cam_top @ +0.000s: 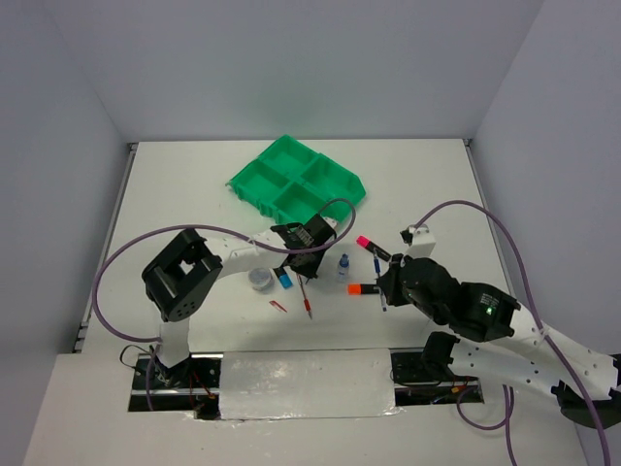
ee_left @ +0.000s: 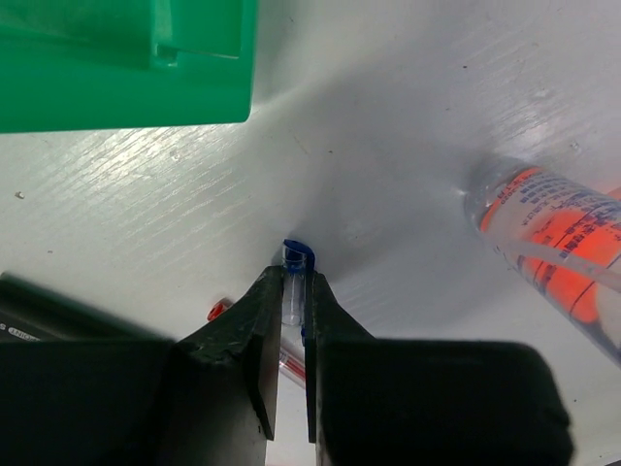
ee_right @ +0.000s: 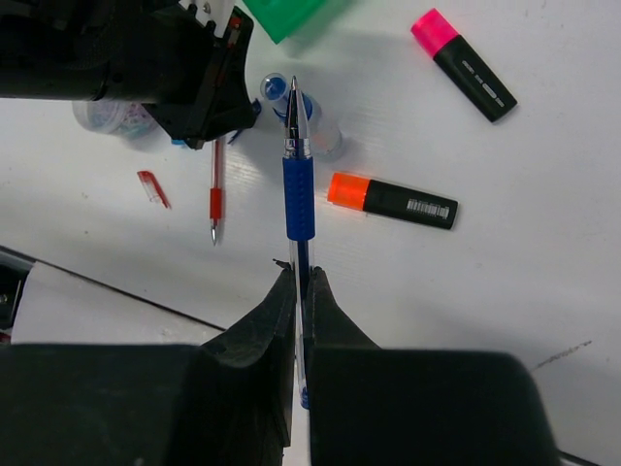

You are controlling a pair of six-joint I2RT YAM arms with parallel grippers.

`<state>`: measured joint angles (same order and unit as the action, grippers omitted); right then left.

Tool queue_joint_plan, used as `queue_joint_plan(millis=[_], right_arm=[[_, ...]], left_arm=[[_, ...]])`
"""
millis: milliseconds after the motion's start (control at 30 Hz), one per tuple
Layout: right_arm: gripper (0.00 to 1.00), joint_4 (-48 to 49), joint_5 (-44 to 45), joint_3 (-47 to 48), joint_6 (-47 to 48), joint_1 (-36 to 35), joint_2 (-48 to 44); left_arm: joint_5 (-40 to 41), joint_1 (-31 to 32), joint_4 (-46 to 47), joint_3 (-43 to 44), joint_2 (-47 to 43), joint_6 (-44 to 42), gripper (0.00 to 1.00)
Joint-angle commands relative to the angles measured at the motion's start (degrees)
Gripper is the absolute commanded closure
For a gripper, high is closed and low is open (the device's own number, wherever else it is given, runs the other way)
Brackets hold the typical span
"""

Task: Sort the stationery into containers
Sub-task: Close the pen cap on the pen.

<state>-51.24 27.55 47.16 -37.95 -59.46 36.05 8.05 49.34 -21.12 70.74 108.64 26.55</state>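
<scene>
My left gripper [ee_left: 294,275] is shut on a small clear pen cap with a blue end [ee_left: 295,260], close above the table. It sits just in front of the green four-compartment tray [cam_top: 296,180]. My right gripper [ee_right: 301,272] is shut on a thin blue pen [ee_right: 299,194], bare tip pointing away, held above the table. A red pen [ee_right: 216,189] and its red cap [ee_right: 153,187] lie on the table. An orange-capped highlighter [ee_right: 393,199], a pink-capped one [ee_right: 464,63], a blue-capped one [cam_top: 283,279], a clear bottle [cam_top: 343,265] and a clear round tub lie around.
The tray's near wall [ee_left: 116,68] is just beyond my left fingers, and the bottle [ee_left: 553,243] is to their right. The two grippers [cam_top: 304,260] [cam_top: 386,288] are close together. A taped strip [cam_top: 301,383] runs along the near table edge.
</scene>
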Motion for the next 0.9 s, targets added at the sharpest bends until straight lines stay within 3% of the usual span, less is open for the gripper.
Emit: queue_joint_plan(millis=[0, 267, 500, 600, 733, 867], right_arm=[[1.0, 3.3, -0.1, -0.7, 0.6, 0.2, -0.6], [1.0, 9.0, -0.5, -4.6, 0.7, 0.2, -1.2], [1.0, 24.7, -12.2, -8.1, 3.0, 0.1, 1.0], [1.0, 39.3, -22.1, -12.1, 3.7, 0.0, 4.3], [1.0, 58.1, -26.6, -16.2, 0.7, -0.4, 7.4], [1.0, 64.1, -25.9, -16.7, 0.2, -0.6, 10.6]], left_arm=[[-2.0, 0.3, 0.5, -2.0, 1.6, 0.3, 1.0], [5.4, 0.3, 0.2, -0.7, -9.0, 6.2, 1.0], [13.7, 0.3, -1.6, 0.1, -22.3, 12.5, 1.0], [16.4, 0.3, 2.8, -3.4, -29.9, 16.9, 1.0], [17.1, 0.2, 18.7, -12.4, -40.9, 21.7, 1.0], [18.8, 0.4, 28.0, -20.7, -50.6, 24.0, 1.0]])
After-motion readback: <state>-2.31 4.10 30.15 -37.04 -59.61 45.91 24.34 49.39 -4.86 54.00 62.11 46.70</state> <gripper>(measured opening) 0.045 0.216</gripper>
